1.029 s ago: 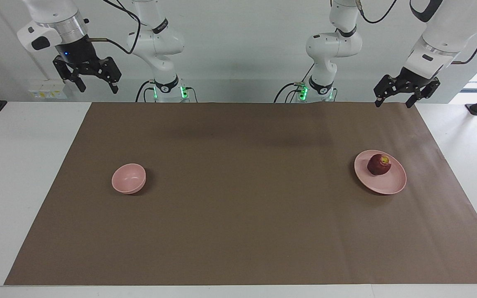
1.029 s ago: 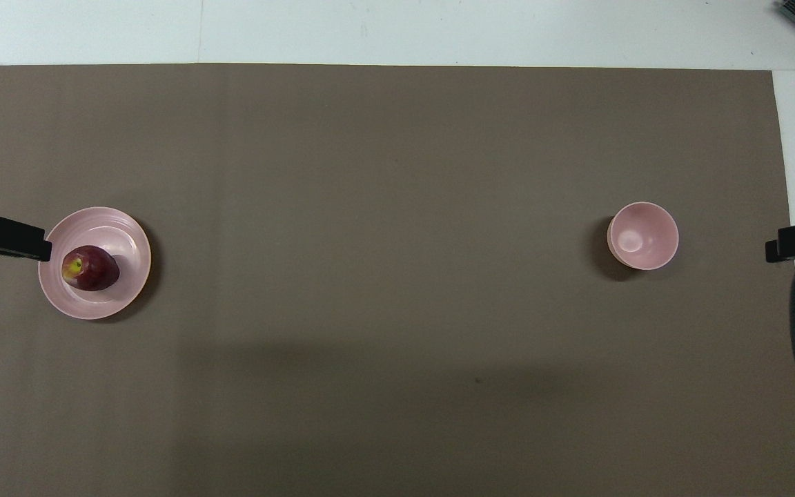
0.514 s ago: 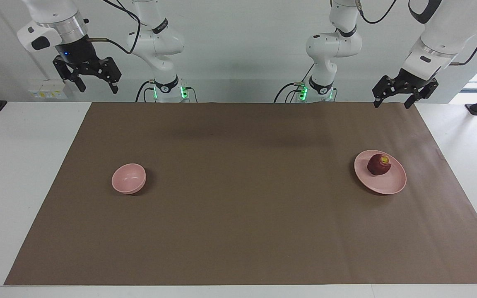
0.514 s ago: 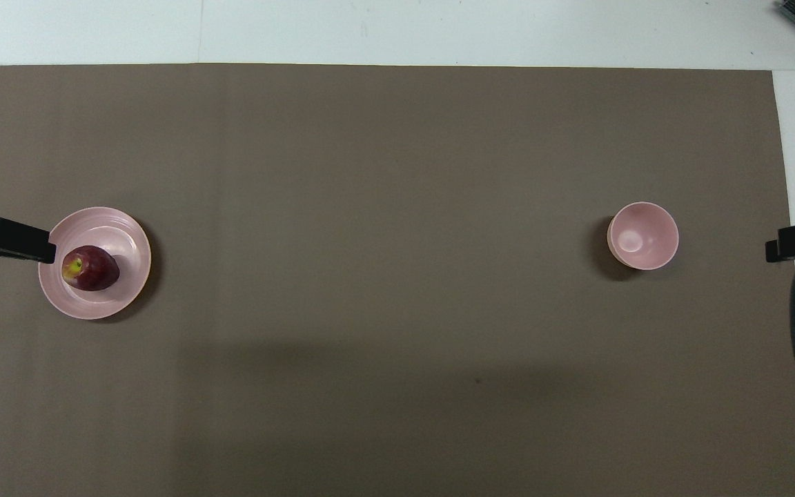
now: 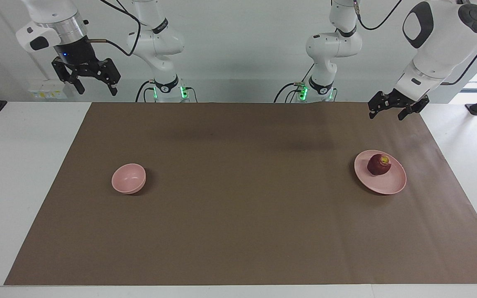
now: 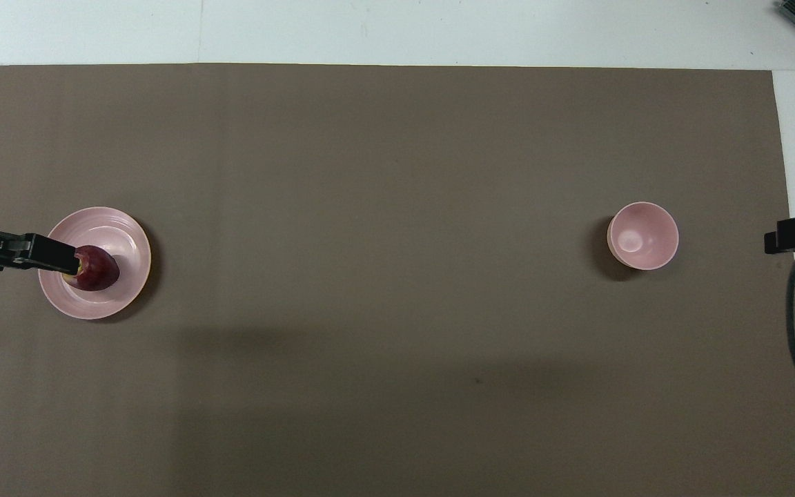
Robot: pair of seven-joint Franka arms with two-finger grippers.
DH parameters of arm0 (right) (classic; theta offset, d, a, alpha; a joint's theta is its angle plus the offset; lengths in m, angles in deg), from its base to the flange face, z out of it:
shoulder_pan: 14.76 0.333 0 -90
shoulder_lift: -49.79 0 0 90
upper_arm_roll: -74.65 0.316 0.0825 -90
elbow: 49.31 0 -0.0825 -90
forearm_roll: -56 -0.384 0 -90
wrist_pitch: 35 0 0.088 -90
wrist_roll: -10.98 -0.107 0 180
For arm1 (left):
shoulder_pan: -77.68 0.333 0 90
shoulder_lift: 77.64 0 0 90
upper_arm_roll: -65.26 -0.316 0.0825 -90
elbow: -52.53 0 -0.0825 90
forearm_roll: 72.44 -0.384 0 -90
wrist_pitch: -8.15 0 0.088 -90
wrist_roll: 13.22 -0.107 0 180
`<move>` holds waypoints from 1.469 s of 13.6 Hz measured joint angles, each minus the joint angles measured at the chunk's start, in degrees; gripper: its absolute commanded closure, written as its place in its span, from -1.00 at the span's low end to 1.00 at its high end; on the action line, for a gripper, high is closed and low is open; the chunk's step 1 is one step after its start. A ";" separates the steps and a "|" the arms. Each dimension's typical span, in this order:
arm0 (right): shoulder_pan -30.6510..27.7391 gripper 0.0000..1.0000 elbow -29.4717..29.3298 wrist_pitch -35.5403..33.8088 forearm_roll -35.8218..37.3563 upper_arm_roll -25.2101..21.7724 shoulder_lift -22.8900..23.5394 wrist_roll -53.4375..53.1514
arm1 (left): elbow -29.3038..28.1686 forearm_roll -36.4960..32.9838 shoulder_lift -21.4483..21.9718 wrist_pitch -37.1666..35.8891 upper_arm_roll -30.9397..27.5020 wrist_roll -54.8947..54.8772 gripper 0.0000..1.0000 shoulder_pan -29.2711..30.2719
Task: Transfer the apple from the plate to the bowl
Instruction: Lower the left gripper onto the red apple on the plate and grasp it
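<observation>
my left gripper point(image 5: 387, 112) has dropped lower and swung out toward the plate point(image 5: 389, 186); from overhead it now overlaps the apple point(image 6: 99, 271).

White table point(image 5: 23, 165): brown mat point(image 5: 242, 215); mat carries plate point(image 5: 387, 187), bowl point(image 5: 128, 178).

Robot lab, two bench-mounted arms point(image 5: 160, 45), paper-covered table point(image 5: 246, 215)

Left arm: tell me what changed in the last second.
The left tool has come lower and moved in toward the plate, empty, fingers open; from overhead it now overlaps the apple. Apple, plate, bowl and the waiting right tool stayed put.
</observation>
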 measured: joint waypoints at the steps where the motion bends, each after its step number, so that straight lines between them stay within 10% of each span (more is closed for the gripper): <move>1: 0.00 -1.00 0.04 0.00 0.00 0.00 0.00 0.00 | -1.90 0.00 0.04 2.39 -0.62 -1.58 -1.00 0.01; 20: 0.00 -1.00 0.27 -0.10 0.00 0.00 0.00 0.00 | -26.16 2.61 -7.44 40.59 -4.10 -14.99 -1.00 4.03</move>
